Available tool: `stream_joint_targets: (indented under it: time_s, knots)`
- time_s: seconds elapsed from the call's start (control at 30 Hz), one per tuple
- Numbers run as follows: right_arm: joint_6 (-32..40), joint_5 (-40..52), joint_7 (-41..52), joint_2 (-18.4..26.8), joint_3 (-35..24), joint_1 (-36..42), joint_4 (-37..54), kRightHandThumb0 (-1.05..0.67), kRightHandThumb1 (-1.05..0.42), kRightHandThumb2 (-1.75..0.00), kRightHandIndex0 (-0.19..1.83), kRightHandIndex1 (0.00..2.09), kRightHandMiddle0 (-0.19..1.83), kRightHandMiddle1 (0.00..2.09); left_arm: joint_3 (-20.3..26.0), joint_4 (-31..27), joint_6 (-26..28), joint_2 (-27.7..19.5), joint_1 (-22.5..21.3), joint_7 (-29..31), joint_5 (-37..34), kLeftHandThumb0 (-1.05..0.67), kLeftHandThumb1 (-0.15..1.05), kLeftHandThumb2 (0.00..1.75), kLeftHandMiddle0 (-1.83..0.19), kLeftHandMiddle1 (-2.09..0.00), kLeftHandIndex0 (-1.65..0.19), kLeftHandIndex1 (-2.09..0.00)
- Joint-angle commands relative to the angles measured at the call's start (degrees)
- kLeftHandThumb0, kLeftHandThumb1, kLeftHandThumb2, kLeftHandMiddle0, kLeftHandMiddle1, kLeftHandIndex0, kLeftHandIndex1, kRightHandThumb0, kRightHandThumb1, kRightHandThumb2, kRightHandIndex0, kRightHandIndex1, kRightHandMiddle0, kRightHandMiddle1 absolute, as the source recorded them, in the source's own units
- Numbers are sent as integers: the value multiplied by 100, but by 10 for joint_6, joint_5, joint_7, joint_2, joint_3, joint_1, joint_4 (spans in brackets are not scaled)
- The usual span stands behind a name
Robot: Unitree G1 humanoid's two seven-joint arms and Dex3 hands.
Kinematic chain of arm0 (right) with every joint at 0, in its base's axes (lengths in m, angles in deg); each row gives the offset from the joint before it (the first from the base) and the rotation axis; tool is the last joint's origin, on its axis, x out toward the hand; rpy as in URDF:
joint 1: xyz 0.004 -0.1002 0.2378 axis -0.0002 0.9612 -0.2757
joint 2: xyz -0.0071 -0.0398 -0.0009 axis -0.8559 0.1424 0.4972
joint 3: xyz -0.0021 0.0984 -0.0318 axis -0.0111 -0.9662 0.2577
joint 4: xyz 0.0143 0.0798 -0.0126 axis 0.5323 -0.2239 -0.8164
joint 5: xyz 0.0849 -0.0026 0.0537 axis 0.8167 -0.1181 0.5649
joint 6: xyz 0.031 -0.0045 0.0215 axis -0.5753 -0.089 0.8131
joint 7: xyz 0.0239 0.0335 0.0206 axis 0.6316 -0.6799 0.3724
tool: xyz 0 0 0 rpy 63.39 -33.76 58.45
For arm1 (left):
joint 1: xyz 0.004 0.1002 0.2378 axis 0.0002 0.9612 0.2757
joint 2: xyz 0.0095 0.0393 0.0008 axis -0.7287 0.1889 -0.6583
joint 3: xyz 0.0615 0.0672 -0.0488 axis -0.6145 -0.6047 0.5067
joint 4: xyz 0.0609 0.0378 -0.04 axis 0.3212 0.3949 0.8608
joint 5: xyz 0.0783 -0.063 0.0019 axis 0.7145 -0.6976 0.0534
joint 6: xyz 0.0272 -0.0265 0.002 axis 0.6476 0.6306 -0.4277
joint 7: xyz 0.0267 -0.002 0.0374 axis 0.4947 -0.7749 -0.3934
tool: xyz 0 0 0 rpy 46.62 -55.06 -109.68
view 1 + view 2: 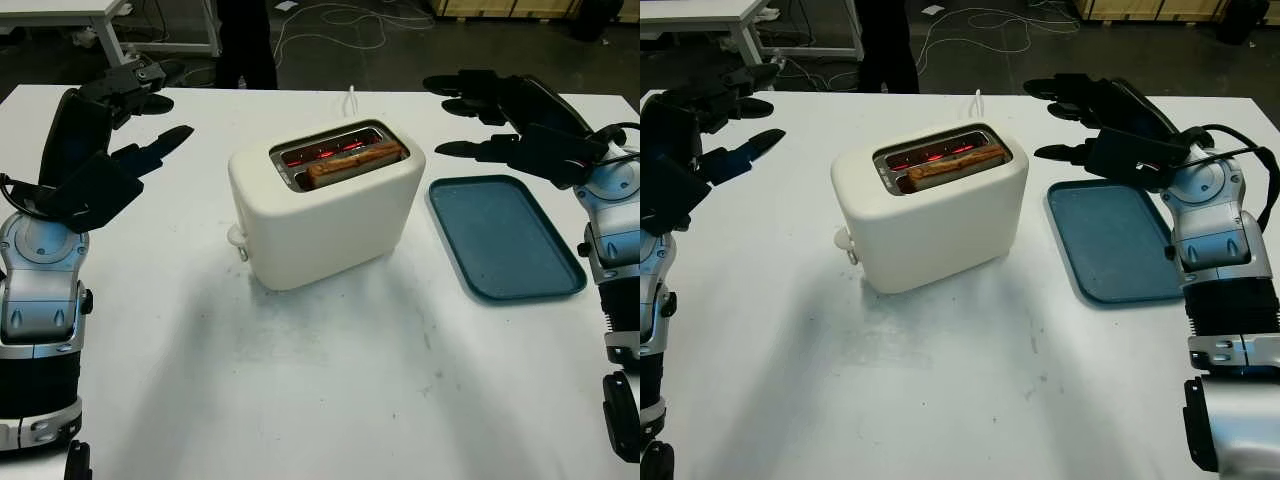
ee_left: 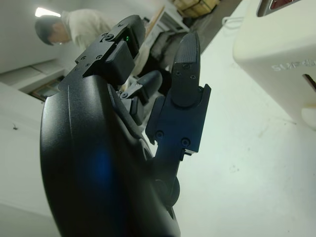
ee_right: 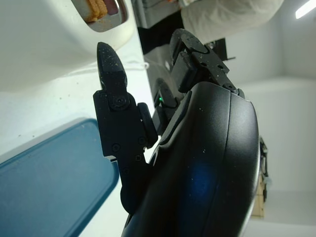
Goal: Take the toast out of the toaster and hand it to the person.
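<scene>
On the white worktop [image 1: 320, 390] both hands hang open, left hand [image 1: 120, 150] and right hand [image 1: 510, 125] flanking the toaster [image 1: 325, 215]; its toast [image 1: 355, 162] sits between glowing slots, so fingers reaching in risk the hot elements.

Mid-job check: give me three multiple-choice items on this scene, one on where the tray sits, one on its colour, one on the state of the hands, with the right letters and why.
1. Where is the tray?
A. On the toaster's right
B. On the toaster's left
C. Under the toaster

2. What colour is the tray?
A. Red
B. Yellow
C. Dark blue

3. What are the hands doing?
A. Left grips the toast
B. Both open, holding nothing
C. Right grips the tray

Answers:
1 A: it lies flat on the table, right of the toaster.
2 C: its surface is dark blue.
3 B: left hand and right hand hover on either side, while the toast sits in its slot.
</scene>
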Motion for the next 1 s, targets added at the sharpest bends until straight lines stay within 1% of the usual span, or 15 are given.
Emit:
stream_joint_targets:
  time_s: [0.0, 0.17, 0.27, 0.43, 0.63, 0.87, 0.97]
  knots:
    - [-19, -1, -3, 5, 1, 0, -1, -41, -92, -8, 42, 1, 40, 0, -3, -3, -4, -2, -5, 2, 1, -37, 92, 14, -25, -91, -60, -10]
    - [-23, 2, -3, 2, 0, 0, -10, -43, -92, -8, 42, 1, 39, 0, -4, -5, 1, 0, -5, 0, 3, -37, 92, 15, -23, -92, -58, -10]
    - [-25, 5, -2, 2, -2, -1, -13, -40, -92, -6, 42, 1, 39, 0, -5, -4, 0, -1, -5, 0, 3, -38, 92, 15, -23, -92, -58, -10]
    - [-38, -7, -6, 6, 5, -3, -20, -47, -92, -9, 43, 1, 39, 1, -4, -3, 1, 0, -4, 2, -3, -38, 92, 15, -23, -92, -58, -11]
    - [-24, -5, -8, 3, 3, 1, -10, -39, -92, -5, 44, 2, 40, 1, -6, -8, 11, 2, -3, 0, -3, -37, 92, 15, -22, -92, -57, -11]
    - [-34, -9, -8, 7, 3, 2, -12, -41, -92, -6, 45, 2, 41, 1, -6, -5, 4, 5, -1, -2, -5, -39, 92, 16, -22, -92, -57, -11]
    - [-41, -8, -9, 6, 3, 3, -15, -41, -92, -6, 45, 2, 41, 1, -5, -11, 16, 11, 0, -4, -7, -39, 92, 15, -21, -93, -56, -12]
